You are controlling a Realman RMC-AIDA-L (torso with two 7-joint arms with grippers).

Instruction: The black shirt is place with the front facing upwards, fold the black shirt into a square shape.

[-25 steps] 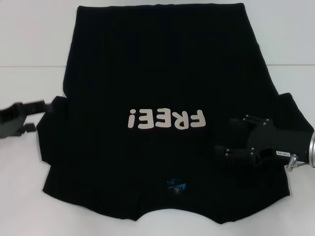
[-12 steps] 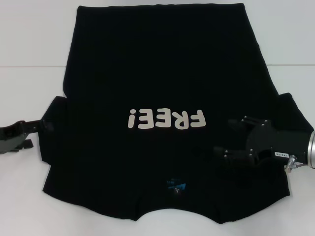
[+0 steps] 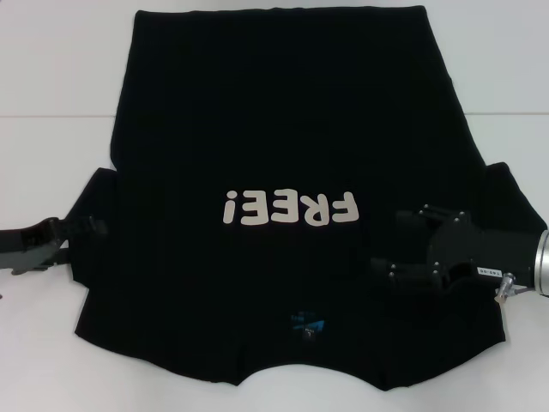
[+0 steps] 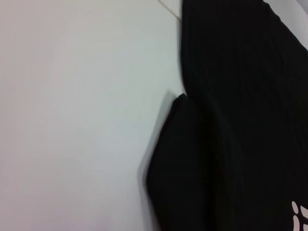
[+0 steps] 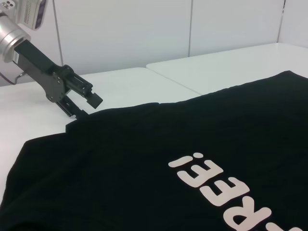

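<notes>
Left gripper fingers at black shirt sleeve

Black shirt lies flat on table.

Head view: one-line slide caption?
Both grippers, left and right, open at the flat shirt's sleeves.

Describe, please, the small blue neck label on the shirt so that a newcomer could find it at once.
Start from the black shirt spread over the white table, and find its cream "FREE!" lettering. The neck label lies just nearer the robot than that lettering, by the collar at the near edge. It is the only blue thing on the cloth.
</notes>
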